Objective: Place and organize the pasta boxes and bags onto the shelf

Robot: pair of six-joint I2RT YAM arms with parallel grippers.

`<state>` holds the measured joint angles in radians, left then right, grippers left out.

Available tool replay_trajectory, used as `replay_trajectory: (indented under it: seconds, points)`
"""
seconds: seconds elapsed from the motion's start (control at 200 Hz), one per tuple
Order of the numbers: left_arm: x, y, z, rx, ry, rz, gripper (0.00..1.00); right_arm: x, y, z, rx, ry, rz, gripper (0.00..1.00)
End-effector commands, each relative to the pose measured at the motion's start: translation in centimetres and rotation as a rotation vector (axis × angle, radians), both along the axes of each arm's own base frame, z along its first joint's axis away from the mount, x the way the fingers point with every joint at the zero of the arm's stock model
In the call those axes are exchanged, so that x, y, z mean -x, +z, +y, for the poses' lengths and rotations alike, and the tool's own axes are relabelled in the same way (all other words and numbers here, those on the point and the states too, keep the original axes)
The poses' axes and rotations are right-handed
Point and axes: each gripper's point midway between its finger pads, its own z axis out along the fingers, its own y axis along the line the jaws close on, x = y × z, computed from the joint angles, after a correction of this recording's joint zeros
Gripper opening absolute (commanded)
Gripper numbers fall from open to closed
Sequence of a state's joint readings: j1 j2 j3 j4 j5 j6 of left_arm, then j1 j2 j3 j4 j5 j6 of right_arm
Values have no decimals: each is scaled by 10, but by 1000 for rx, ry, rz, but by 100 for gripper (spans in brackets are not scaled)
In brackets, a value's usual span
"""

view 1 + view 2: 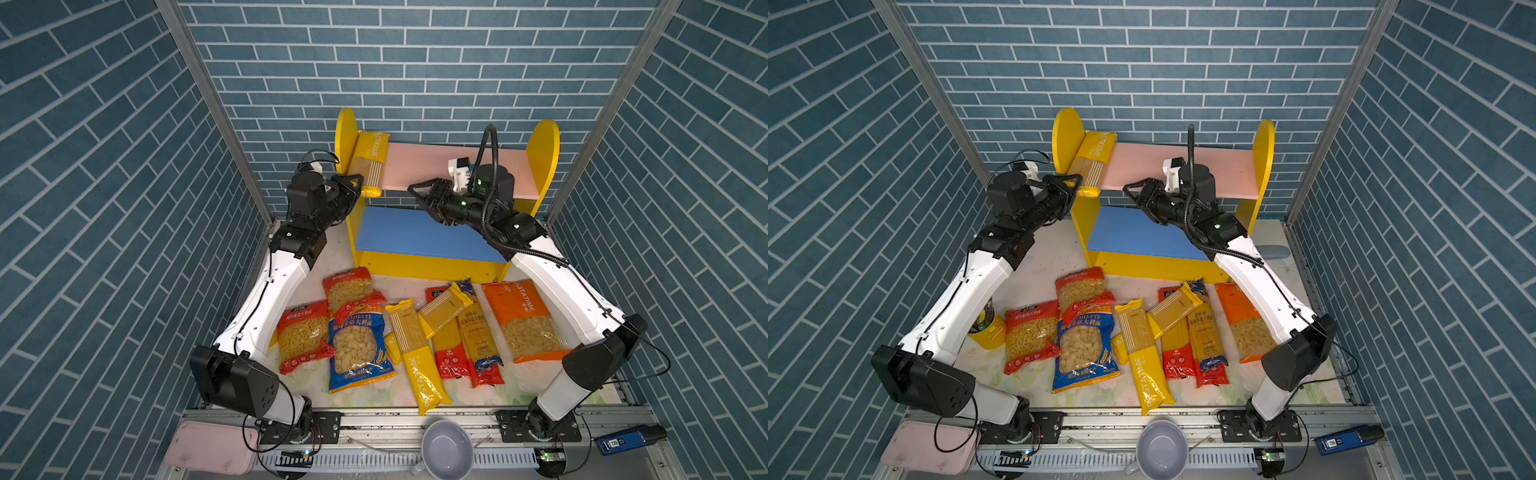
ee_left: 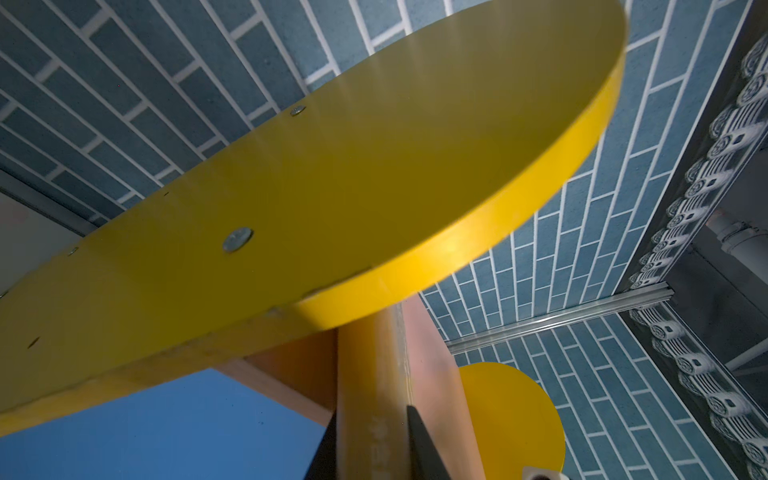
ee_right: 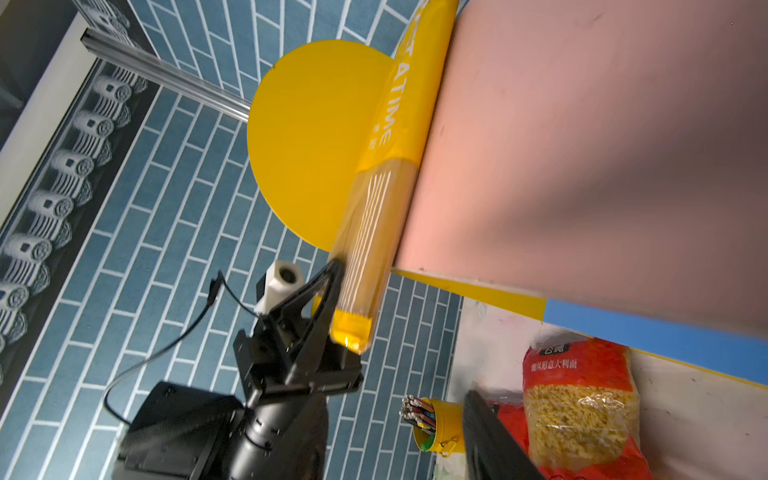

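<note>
The shelf stands at the back, its pink upper board (image 1: 436, 166) over the blue lower board (image 1: 415, 237). A long yellow PASTATIME pack (image 1: 368, 160) (image 3: 386, 199) lies on the pink board against the left yellow side, its near end sticking out past the front edge. My left gripper (image 1: 359, 183) (image 2: 368, 419) is shut on that end. My right gripper (image 1: 415, 197) hangs open and empty in front of the pink board, above the blue one. The other pasta bags lie on the table: red (image 1: 305, 336), blue (image 1: 357, 353), yellow (image 1: 415, 353), orange (image 1: 521, 320).
A yellow cup of pencils (image 1: 986, 328) stands behind my left arm. On the front rail sit a grey bowl (image 1: 446, 449), a pink tray (image 1: 210, 446) and a blue device (image 1: 627, 438). Blue brick walls close in on three sides.
</note>
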<state>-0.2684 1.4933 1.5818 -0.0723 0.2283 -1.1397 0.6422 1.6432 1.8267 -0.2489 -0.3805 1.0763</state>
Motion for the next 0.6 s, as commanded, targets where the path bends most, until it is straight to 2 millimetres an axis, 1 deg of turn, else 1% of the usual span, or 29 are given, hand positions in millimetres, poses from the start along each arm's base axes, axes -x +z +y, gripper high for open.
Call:
replay_trajectory:
  seconds: [0.0, 0.04, 0.08, 0.175, 0.215, 0.325, 0.465, 0.535, 0.595]
  points:
    - [17, 59, 1, 27, 4, -191, 0, 14, -3, -5, 34, 10, -67, 52]
    - [18, 57, 1, 26, 8, -186, 1, 17, -8, -9, 49, 2, -70, 50]
    - [20, 55, 1, 26, 13, -186, 4, 21, -18, -13, 69, -14, -74, 50]
    - [22, 57, 3, 21, 20, -187, 21, 32, -31, -21, 91, -29, -81, 49]
    - [21, 58, 3, -16, 19, -195, 28, 36, -36, -23, 98, -25, -78, 49]
    - [23, 56, 2, -37, 8, -179, 42, 42, -52, -31, 143, -32, -75, 49]
    - [34, 58, 10, -58, 32, -184, 61, 50, -73, -44, 205, -66, -69, 49]
    - [41, 62, 12, -77, 29, -189, 67, 54, -84, -45, 234, -61, -54, 49]
    - [50, 62, 11, -107, 8, -186, 70, 57, -97, -47, 278, -55, -38, 48]
